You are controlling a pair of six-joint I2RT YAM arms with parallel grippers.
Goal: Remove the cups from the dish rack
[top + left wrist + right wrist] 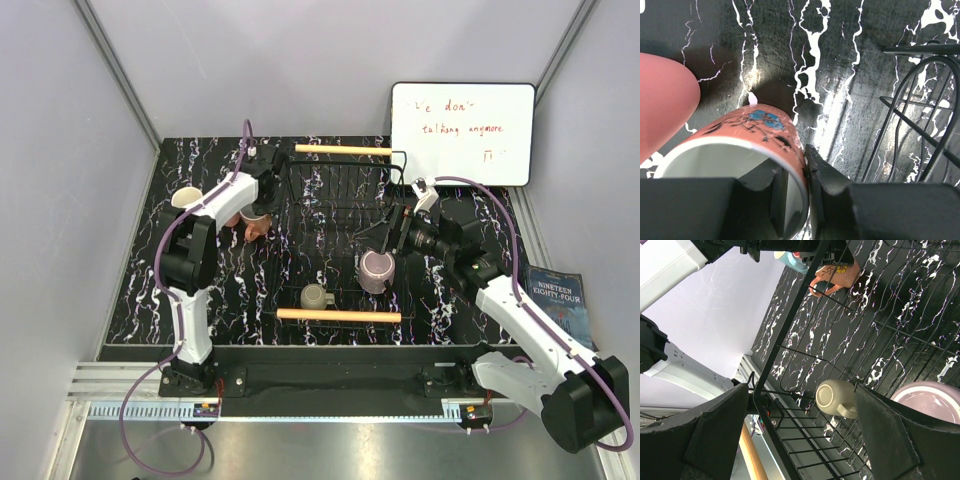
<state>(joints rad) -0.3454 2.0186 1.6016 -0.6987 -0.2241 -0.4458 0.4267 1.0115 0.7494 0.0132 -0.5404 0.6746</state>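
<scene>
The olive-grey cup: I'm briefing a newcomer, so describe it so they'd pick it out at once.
Find the black wire dish rack at the centre of the top view. Inside it, beside the lower wooden handle, sits the olive-grey cup. It is smaller and duller than the mauve cup to its right.

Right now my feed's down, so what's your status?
Left hand shut on orange mug, outside the rack. Right hand open above rack. Purple mug, grey mug inside it.

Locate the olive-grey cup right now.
The olive-grey cup sits inside the dish rack, front left in the top view, just behind the near wooden handle and left of the mauve cup.
</scene>
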